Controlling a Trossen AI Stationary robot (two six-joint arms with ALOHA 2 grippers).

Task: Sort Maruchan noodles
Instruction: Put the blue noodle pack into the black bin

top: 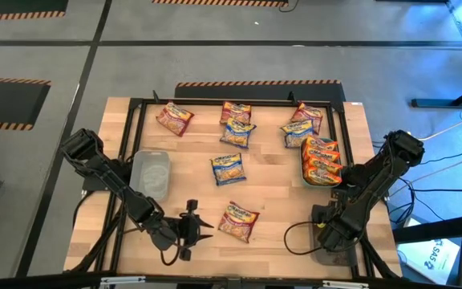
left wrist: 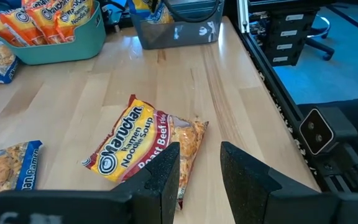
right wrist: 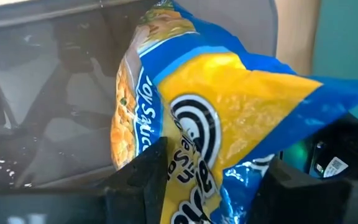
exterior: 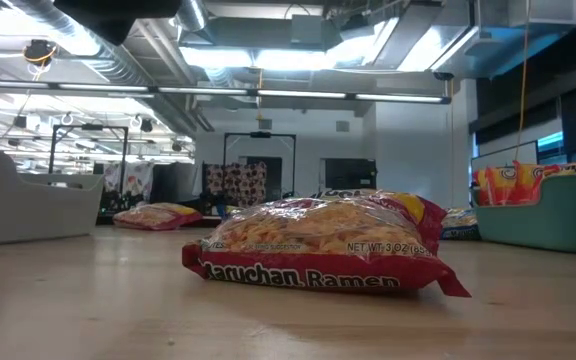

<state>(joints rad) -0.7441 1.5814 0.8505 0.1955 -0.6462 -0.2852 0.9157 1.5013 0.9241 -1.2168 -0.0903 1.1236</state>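
Observation:
Maruchan noodles packets lie spread over the wooden table. A maroon-and-yellow packet (left wrist: 135,143) lies flat just beyond my left gripper (left wrist: 201,171), which is open near the front edge with nothing between its fingers. My right gripper (right wrist: 222,180) points down over a grey tray (right wrist: 48,118) at the front right, its fingers apart. A blue-and-yellow packet (right wrist: 229,99) stands on edge between them, reaching down into the tray. A teal tray (top: 310,178) holds orange-red packets (top: 321,156) standing upright. My right gripper has one finger (right wrist: 145,180) on each side of the blue-and-yellow packet's upper end (right wrist: 197,155), coming from above. Whether the fingers touch the packet, I cannot tell. The packet stands tilted, its lower part down in the grey tray.
A clear tray (top: 151,172) sits at the left middle. Blue-and-yellow packets (top: 228,168) and orange-red packets (top: 175,119) lie toward the middle and the far edge. A black frame (top: 231,102) borders the table. The maroon-and-yellow packet lies between my two grippers.

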